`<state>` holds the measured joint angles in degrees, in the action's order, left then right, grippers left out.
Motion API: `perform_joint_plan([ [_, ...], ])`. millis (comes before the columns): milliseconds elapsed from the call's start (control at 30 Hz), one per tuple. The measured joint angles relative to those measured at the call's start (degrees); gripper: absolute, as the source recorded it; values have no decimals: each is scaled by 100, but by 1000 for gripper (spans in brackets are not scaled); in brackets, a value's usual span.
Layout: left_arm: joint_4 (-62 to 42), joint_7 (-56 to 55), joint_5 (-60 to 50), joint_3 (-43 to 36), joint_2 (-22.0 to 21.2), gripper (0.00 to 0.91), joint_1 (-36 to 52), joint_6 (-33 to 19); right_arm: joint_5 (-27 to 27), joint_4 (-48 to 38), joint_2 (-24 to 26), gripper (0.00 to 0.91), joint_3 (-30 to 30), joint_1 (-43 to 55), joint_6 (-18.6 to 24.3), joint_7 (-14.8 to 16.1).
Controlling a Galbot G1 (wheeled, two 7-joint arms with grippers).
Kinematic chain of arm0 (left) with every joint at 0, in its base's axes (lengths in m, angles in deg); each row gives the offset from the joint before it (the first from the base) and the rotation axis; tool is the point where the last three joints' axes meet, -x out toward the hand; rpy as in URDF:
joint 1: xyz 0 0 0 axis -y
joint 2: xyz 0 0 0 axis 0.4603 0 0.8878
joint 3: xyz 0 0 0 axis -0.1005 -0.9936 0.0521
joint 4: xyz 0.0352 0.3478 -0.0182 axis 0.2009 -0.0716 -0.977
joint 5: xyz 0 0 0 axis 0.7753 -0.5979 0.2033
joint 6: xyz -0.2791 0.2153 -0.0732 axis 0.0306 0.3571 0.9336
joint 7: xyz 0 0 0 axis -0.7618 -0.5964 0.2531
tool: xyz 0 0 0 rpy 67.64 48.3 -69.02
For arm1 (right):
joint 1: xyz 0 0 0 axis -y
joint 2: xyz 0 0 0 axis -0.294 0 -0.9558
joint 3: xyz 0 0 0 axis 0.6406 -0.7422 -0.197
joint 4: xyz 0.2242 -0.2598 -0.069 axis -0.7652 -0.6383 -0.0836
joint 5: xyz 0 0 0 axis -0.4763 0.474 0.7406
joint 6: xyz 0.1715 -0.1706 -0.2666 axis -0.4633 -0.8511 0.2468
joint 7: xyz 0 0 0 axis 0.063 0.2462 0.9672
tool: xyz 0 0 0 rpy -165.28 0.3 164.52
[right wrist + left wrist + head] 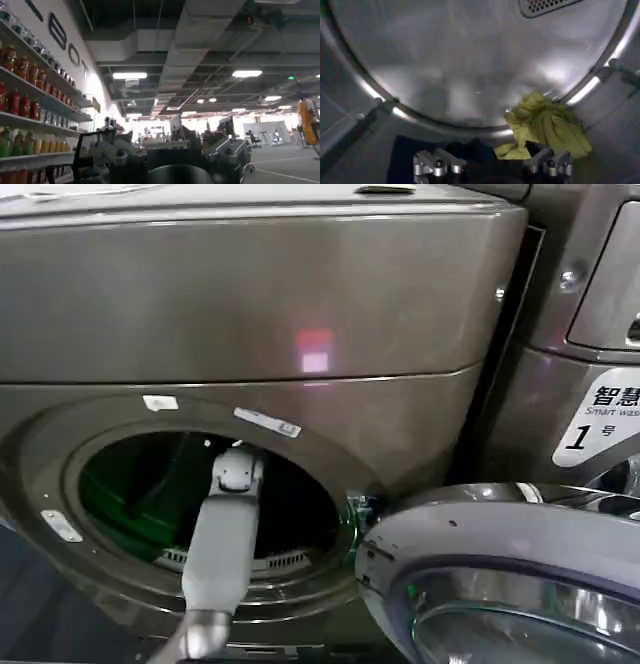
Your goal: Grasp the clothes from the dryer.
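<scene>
The big bronze-grey metal front-loading dryer (pixel 250 304) stands with its round porthole door (pixel 510 584) swung fully aside at about 4 o'clock of the drum mouth, which leaves the opening free for an arm to enter. The left arm (pixel 220 554) reaches up from 6 o'clock through the porthole, so that its wrist sits inside the drum.

In the left wrist view the left gripper (pixel 492 165) has its two metal fingers (pixel 436 164) set wide apart. The small soft yellow-green clothes (pixel 545 125) lie crumpled on the drum floor, against the bright ring where the floor meets the rear wall. The cloth's near edge reaches just past the finger on that side, into the gap between the two. Judged from this, the open stance is preparation for a grasp; the gripper likely needs to shift toward the cloth before closing.

A perforated vent (pixel 545 5) in the rear drum wall is cut off at the frame edge.

From the head view, the clothes are hidden behind the drum's dark interior and the arm.

The right gripper (pixel 175 160) points away toward the room's ceiling and a shelf of bottles (pixel 25 100), evidently parked; its fingers appear spread.
</scene>
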<state>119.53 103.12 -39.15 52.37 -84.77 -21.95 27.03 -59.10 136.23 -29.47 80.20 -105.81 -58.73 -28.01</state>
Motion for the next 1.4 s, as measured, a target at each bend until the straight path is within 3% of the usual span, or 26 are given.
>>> perform_joint_plan([
  [300,-11,1210,-1522,71,130,907,231,-1217,27,8,10,907,-22,9,12,41],
  [633,-154,2656,-1951,-63,314,907,526,-2564,32,9,53,907,-43,9,27,48],
  [933,-381,3451,-1978,-130,392,907,715,-3002,57,-31,63,907,-65,8,61,51],
  [1400,-881,3845,-2001,-170,391,907,920,-3108,198,-20,-8,907,-202,98,82,57],
])
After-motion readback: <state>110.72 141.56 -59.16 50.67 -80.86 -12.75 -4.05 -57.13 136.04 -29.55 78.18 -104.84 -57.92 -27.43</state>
